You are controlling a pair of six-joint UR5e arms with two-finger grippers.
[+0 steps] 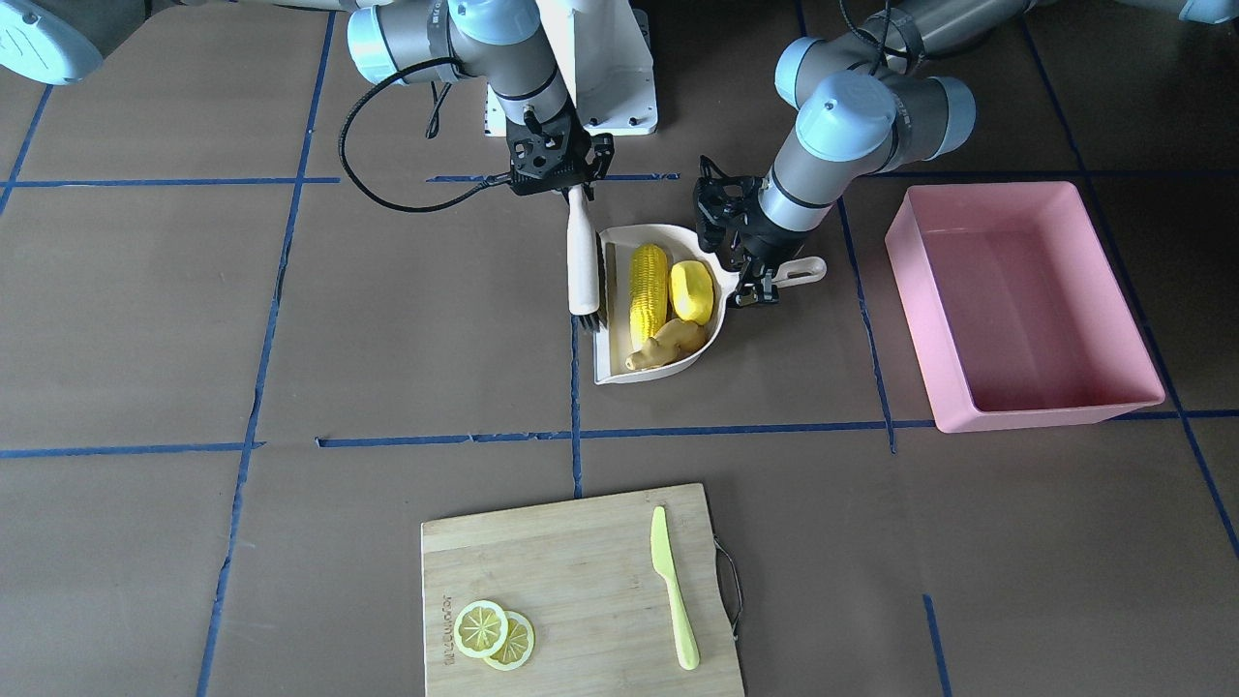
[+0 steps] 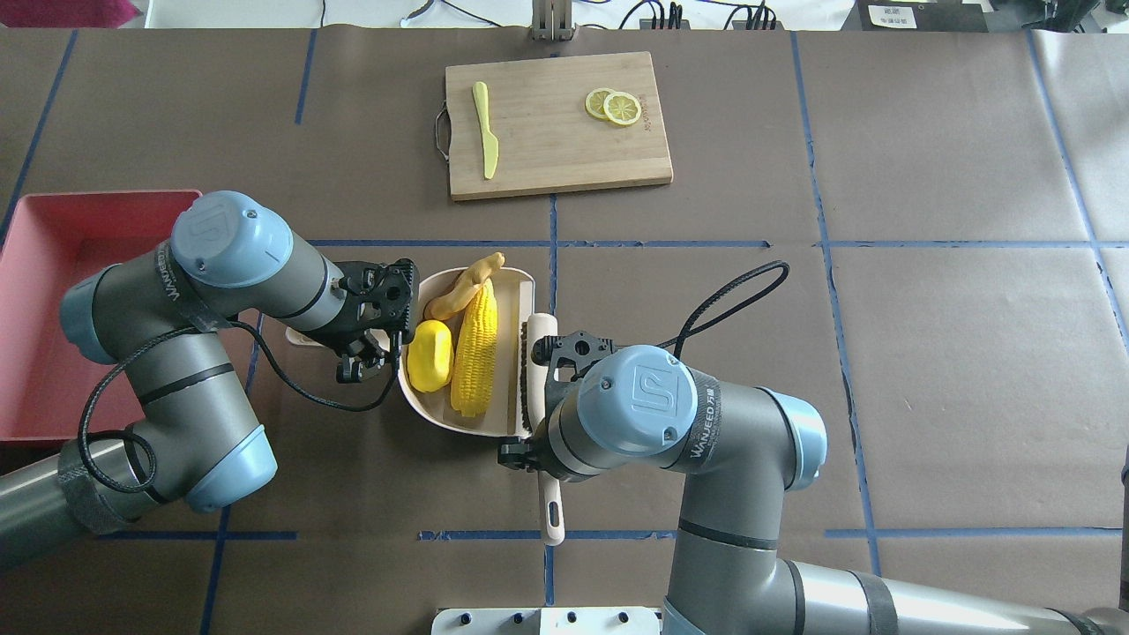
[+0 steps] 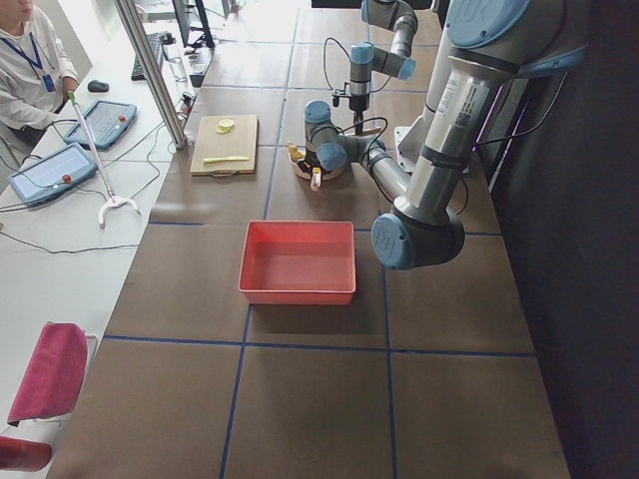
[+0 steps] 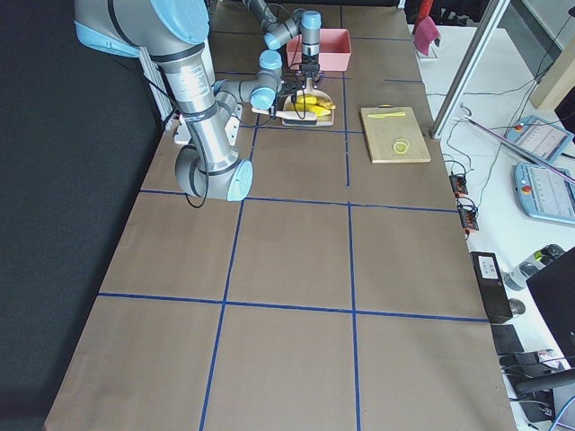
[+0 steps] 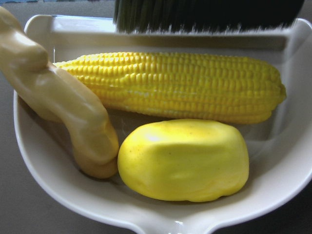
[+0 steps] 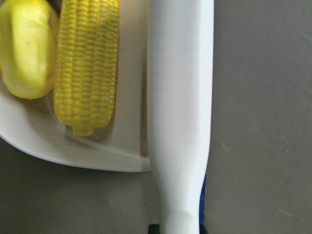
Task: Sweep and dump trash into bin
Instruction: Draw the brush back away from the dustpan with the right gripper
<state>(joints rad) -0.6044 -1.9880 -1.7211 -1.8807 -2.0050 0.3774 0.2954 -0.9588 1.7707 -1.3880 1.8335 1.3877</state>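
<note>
Left arm [image 1: 852, 116] elbow bent, wrist low over tabletop, left gripper [image 1: 750, 283] jaws clamped on dustpan handle [image 1: 801, 271]. Right arm [image 1: 503, 48] angled down, right gripper [image 1: 573, 186] jaws closed on brush handle [image 1: 581, 237].

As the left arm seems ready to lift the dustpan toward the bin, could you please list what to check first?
1. Corn cob, lemon-like fruit and ginger root all in the dustpan: ok.
2. Ginger root inside the rim: not ok, one end pokes over it.
3. Left gripper shut on the dustpan's handle: ok.
4. Brush, held by the right gripper, clear of the dustpan: not ok, bristles at its open edge.
5. Bin upright, on the left arm's side: ok.
</note>
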